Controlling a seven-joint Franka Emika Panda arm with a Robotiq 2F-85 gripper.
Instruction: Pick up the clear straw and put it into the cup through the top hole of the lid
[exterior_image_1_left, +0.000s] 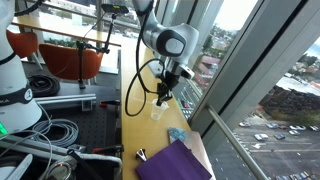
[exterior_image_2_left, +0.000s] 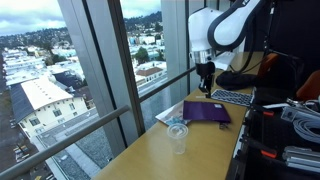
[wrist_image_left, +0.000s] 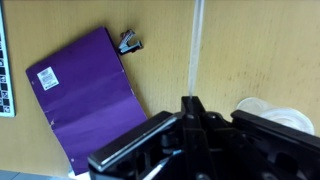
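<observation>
- Above the wooden desk, the gripper had its jaws pinched on the clear plastic straw.
- The lidded clear plastic cup stood near the desk's window-side edge, close to a flat purple folder.

A purple folder with a white label is being shown on a tan table; beside the folder, a black clip and a clear straw are being shown.
</observation>
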